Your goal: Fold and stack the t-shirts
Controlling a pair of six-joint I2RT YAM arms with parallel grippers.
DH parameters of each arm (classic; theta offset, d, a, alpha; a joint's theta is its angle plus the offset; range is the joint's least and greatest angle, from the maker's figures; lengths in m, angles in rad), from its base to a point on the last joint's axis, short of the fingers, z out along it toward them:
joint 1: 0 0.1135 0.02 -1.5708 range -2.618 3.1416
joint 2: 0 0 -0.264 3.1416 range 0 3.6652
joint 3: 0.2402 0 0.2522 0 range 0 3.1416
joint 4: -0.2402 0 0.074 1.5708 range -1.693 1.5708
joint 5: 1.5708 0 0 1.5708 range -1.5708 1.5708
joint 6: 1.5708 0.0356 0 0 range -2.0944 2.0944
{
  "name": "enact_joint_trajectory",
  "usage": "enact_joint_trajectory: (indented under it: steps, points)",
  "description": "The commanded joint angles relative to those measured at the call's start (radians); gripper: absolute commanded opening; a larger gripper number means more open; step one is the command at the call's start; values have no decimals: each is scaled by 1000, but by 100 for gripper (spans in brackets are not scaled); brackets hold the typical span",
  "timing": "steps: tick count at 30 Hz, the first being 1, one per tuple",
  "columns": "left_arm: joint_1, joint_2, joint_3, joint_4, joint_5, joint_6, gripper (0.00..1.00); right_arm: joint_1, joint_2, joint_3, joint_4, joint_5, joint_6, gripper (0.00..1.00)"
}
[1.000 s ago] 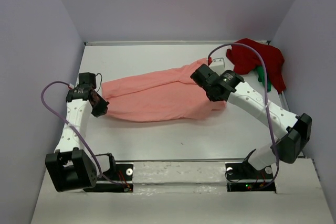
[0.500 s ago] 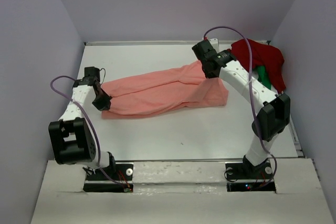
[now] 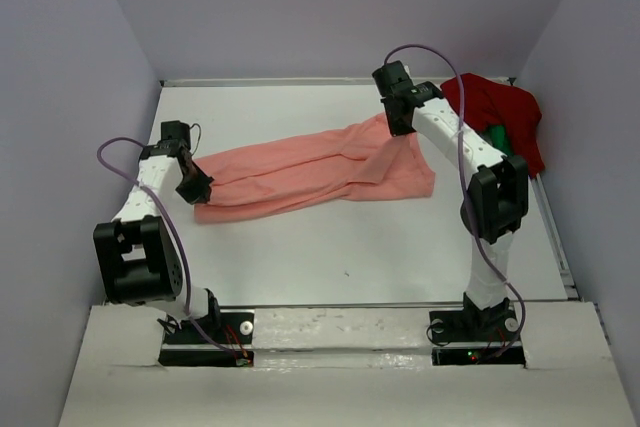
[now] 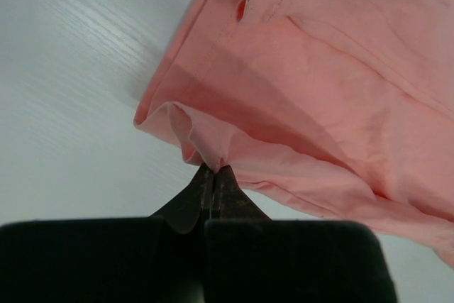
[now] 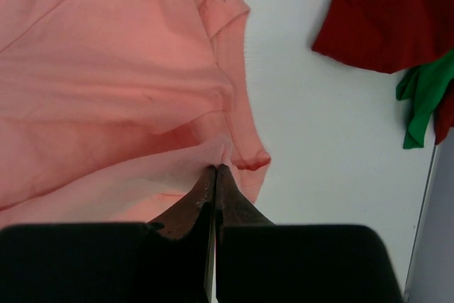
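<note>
The salmon-pink t-shirt lies stretched across the middle of the white table. My left gripper is shut on its left edge, seen pinched in the left wrist view, where the pink cloth fills the upper right. My right gripper is shut on the shirt's far right edge and lifts it a little; in the right wrist view the pink cloth hangs from the tips. The dark red t-shirt lies bunched at the back right over a bright green one. Both also show in the right wrist view: the red one and the green one.
Grey walls enclose the table on the left, back and right. The table's right edge runs close to the pile of shirts. The arm bases stand at the near edge.
My right gripper has carried the shirt's right edge toward the back of the table. My left gripper has shifted slightly toward the back. The shirt is still about as long as before.
</note>
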Motion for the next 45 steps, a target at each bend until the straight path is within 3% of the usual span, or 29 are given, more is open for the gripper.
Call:
enact_joint_trajectory:
  steps: [1,26,45]
  points:
    - [-6,13,40,-1,-11,23,0,1,18,73,60,-73,-60,0]
    - [-6,216,229,17,-45,-16,0,-45,170,279,62,-86,-109,0]
    - [29,220,209,11,-88,-3,0,-109,268,368,53,-119,-122,0]
